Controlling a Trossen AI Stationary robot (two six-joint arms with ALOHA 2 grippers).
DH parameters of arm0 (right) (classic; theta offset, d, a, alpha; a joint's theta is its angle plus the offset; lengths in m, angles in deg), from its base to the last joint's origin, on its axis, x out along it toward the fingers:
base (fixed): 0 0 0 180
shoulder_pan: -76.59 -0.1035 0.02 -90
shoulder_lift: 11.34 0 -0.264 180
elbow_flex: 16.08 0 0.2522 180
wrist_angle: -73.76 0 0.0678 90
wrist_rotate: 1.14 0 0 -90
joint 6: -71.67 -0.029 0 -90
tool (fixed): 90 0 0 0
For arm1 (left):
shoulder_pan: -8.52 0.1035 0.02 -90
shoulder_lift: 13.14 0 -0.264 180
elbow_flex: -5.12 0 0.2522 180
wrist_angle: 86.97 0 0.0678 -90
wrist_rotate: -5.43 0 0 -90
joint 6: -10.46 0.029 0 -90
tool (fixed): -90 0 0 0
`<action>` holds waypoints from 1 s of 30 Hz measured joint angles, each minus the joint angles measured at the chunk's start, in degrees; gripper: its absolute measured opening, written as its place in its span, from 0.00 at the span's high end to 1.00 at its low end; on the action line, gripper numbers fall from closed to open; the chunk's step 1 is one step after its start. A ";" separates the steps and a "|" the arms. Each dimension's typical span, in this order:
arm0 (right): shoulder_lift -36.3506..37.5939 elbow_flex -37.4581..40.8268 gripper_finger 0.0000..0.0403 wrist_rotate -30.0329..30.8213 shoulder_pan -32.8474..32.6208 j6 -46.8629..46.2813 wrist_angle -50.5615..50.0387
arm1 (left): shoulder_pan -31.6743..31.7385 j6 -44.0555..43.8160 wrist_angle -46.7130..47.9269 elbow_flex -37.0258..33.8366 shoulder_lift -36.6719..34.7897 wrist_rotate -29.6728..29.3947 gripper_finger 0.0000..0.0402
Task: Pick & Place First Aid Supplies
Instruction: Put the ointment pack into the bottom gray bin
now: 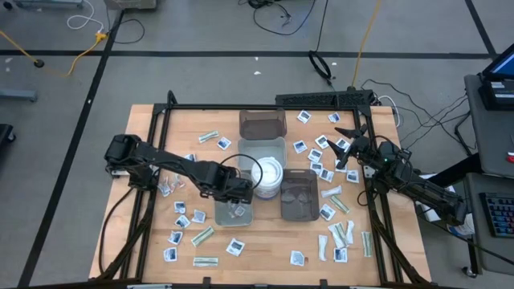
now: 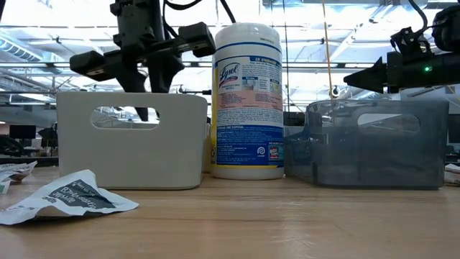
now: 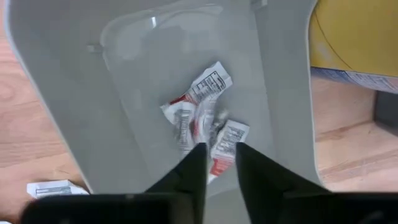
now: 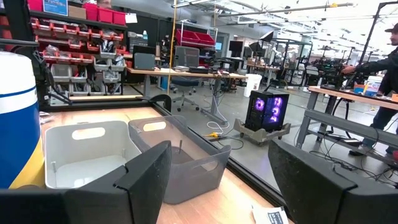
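a: where are the packets [image 1: 320,172] lying?

b: most are lying scattered flat over the tabletop [image 1: 265,243], on both sides of the trays. a few red-and-white ones [image 3: 202,121] are lying crumpled on the floor of the grey tray [image 1: 236,210], right under the left pincer [image 3: 217,163].

a: is that pincer gripping one?

b: it doesn't look so. its fingers are standing slightly apart above the pile with nothing between them, so i'd call it released. it is hanging over the grey tray, beside the white tub [image 1: 267,175].

a: and the right pincer [image 1: 350,144]?

b: it is hovering with fingers spread wide and empty, above the packets at the tabletop's far right, near the dark tray [image 1: 298,194].

a: how are these things going to handle?

b: i'm judging them as very light, thin and soft: foil or paper that crumples and slides easily on wood. lying flat, they're giving little edge to catch, so i'd be pinching one across its narrow middle, pressing down gently, or taking a raised corner where it's already buckling.
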 joint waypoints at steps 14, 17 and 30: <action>0.01 0.01 0.35 0.00 0.01 0.02 0.02 | 1.06 1.10 0.83 -0.02 -1.62 3.04 0.43; 0.01 0.01 0.35 0.00 0.00 0.00 0.00 | 1.69 1.65 1.43 0.00 -2.70 4.14 0.45; 0.00 0.02 0.35 -0.02 0.00 0.02 0.02 | 2.10 4.78 3.41 0.00 -8.12 2.48 0.55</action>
